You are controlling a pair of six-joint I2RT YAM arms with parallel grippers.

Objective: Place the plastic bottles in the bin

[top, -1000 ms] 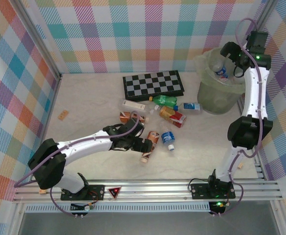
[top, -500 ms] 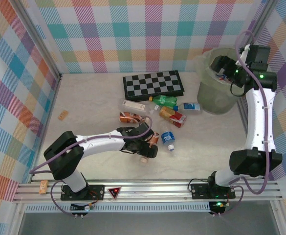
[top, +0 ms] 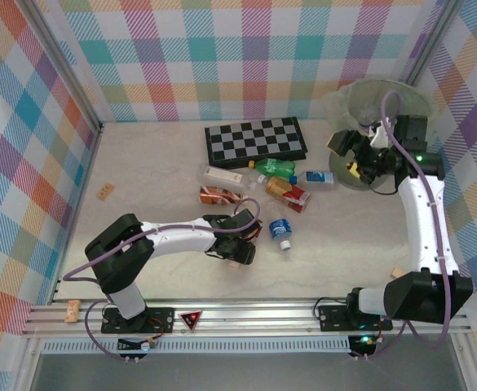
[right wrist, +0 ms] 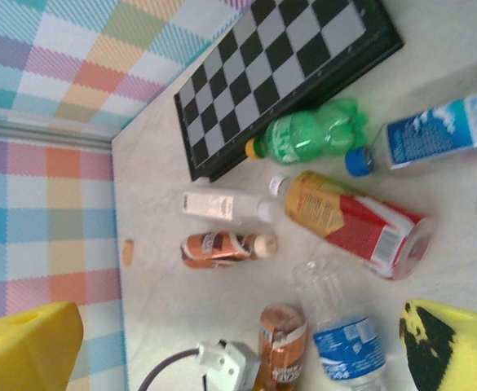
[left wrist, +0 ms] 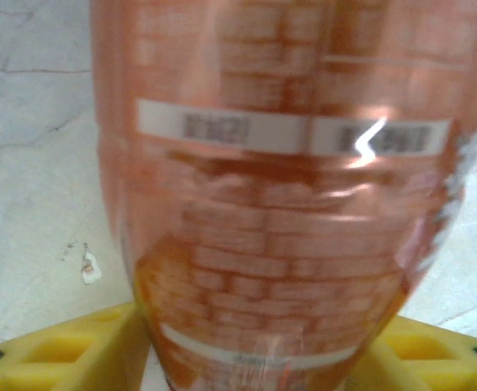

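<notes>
a brown-orange plastic bottle with a brick-pattern label (left wrist: 279, 204) lies on the pale table (top: 156, 179) low in the centre of the top view. the left gripper (top: 242, 247) is clamped on it, its yellow fingers (left wrist: 59, 354) pressed against either side of the bottle's body. just to its right lies a clear bottle with a blue label (top: 280, 230). above them, in the middle of the frame, five more bottles lie loose and close together: a clear one with a white label (top: 224, 176), a small brown one (top: 216, 195), a green one with a yellow cap (top: 275, 168), a red-and-yellow-labelled one (top: 289, 193) and a blue-labelled one with a blue cap (top: 320, 177). the black-and-grey checkerboard (top: 256, 140) sits just above the green bottle. the round pale green bin lined with a translucent bag (top: 367, 96) stands at the upper right. the right gripper (top: 348, 155) hangs in front of it, jaws spread wide and empty. a small tan wooden block (top: 104, 192) lies well apart at the left.
</notes>
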